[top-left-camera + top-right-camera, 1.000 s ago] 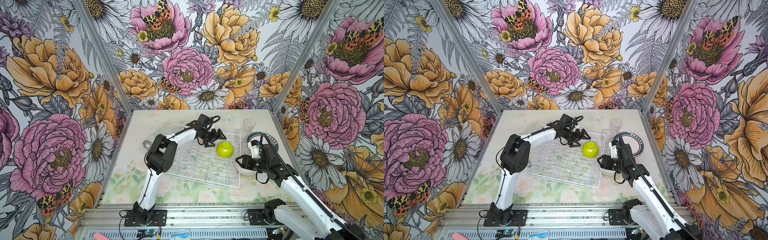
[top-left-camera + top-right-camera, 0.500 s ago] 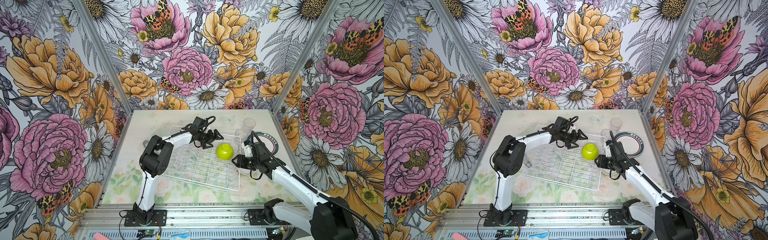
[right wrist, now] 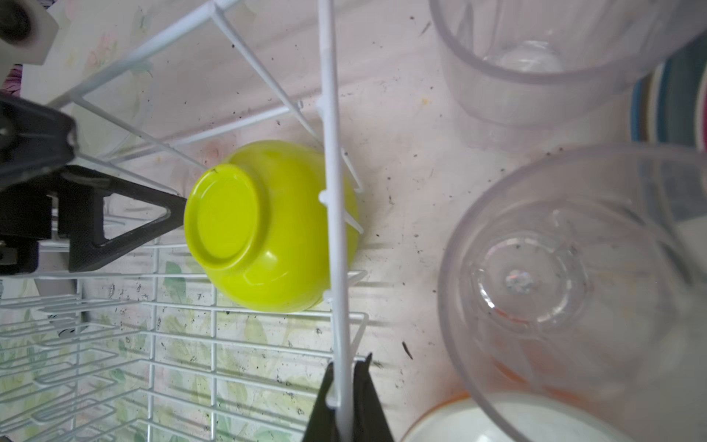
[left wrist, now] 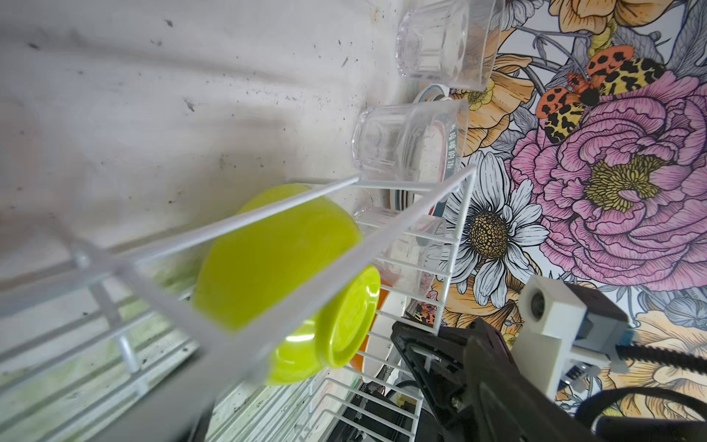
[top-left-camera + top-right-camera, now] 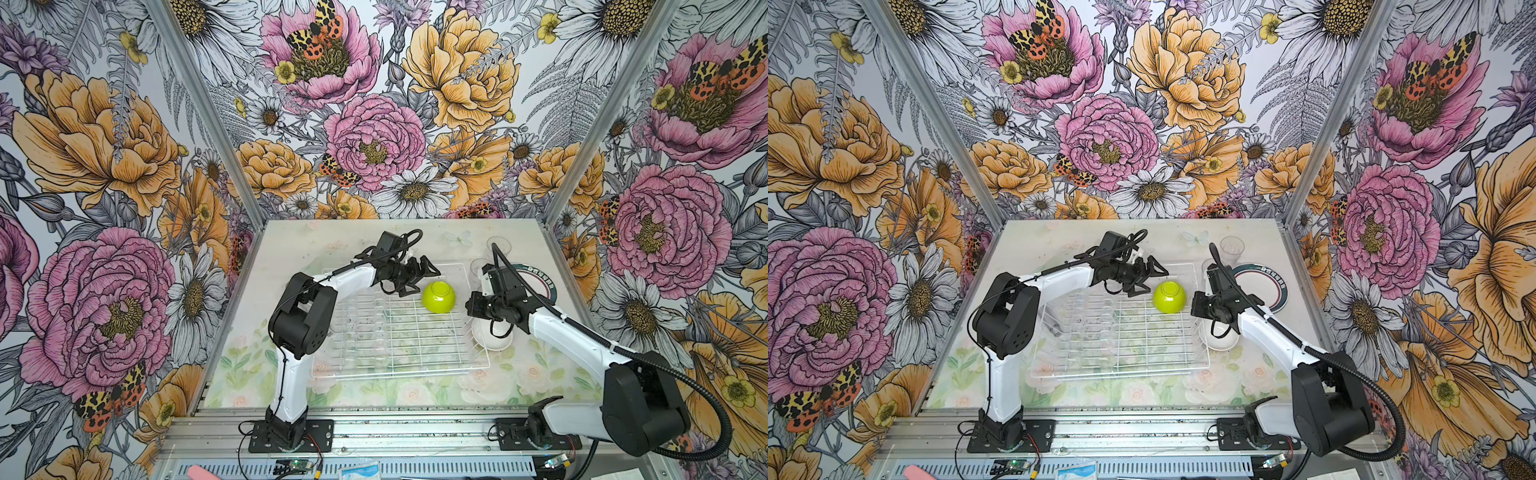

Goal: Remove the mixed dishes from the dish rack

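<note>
Jaws of the right gripper [image 3: 344, 379] are clamping tight on the right rim wire of the dish rack [image 3: 329, 114], while the left gripper [image 5: 419, 279] is gaping wide just beside the upturned lime-green bowl [image 5: 438, 296], which is sitting in the rack's far right corner.

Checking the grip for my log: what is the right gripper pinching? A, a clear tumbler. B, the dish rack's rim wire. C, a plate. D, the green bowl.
B: in the right wrist view the right gripper is shut on a white rim wire of the dish rack, clear of the lime-green bowl.
</note>
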Robot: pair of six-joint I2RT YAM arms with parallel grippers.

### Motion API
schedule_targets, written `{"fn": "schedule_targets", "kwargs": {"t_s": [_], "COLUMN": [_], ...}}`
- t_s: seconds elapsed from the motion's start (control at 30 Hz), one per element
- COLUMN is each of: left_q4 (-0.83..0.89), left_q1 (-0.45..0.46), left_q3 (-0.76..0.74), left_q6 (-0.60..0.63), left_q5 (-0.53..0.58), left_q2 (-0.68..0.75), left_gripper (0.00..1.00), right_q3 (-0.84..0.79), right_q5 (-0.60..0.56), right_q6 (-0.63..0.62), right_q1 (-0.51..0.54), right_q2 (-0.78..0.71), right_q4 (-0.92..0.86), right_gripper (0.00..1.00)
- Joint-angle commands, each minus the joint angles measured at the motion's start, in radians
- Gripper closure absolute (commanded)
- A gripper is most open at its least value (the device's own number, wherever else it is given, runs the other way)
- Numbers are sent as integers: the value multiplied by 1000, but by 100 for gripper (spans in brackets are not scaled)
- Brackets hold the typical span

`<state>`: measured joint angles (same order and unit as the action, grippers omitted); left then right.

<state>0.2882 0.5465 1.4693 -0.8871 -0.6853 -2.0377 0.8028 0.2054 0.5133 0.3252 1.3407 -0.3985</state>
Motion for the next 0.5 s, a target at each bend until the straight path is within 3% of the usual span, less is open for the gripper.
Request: {"fn": "schedule_targets", "kwargs": {"t_s": [0.0,0.27,0.47], "left_q4": [10,12,15], "left_q1": [-5,-10,-35], "left_q3": [-29,-101,-121], "left_q6": [19,38,39], "left_q5": [10,94,92], "left_q2": [59,156,172], "left_gripper": [1,1,1], "right_q3": [62,167,212], "right_q5": [24,5,-30], "right_q6": [26,56,82], "right_q1": [10,15,15], "right_q2": [52,149,200], "right_q4": [82,89,104], "right_gripper": [100,100,100]}}
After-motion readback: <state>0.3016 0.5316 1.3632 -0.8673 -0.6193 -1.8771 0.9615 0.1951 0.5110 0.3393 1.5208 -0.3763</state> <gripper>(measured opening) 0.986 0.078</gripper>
